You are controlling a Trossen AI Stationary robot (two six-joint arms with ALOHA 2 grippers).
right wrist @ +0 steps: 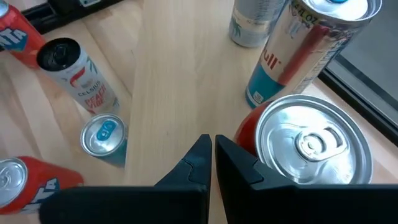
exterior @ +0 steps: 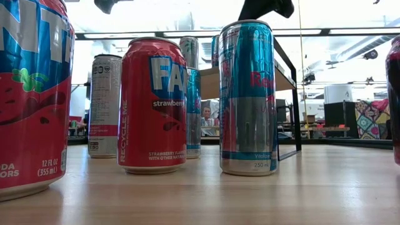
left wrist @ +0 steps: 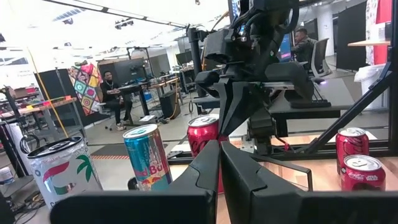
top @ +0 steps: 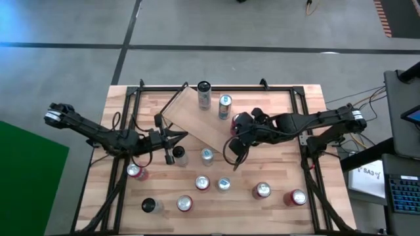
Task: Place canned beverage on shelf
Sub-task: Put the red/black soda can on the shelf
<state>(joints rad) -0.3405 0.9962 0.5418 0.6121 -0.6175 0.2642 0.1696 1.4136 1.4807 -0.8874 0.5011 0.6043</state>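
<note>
The shelf (top: 193, 118), a light-wood plank with black end frames, lies slanted at the table's far middle. On it stand a dark-topped can (top: 204, 94), a blue and silver can (top: 224, 105) and a red can (top: 235, 124). My right gripper (right wrist: 212, 149) is shut just beside the red can (right wrist: 305, 143), pointing slantwise down. My left gripper (left wrist: 219, 155) is shut and level at the shelf's left end (top: 180, 136), with nothing between its fingers. My right gripper's shut fingers (right wrist: 233, 158) stand right beside the red can's upper side (right wrist: 247, 134), coming slantwise down from above. Whether they touch it I cannot tell. The can stands upright on the shelf.
Several more cans stand on the table nearer the front: a white one (top: 177, 156) by my left gripper, small blue ones (top: 207, 155) (top: 224, 184), red ones (top: 136, 172) (top: 262, 190) (top: 296, 196). A black frame (top: 216, 86) runs along the table's edges.
</note>
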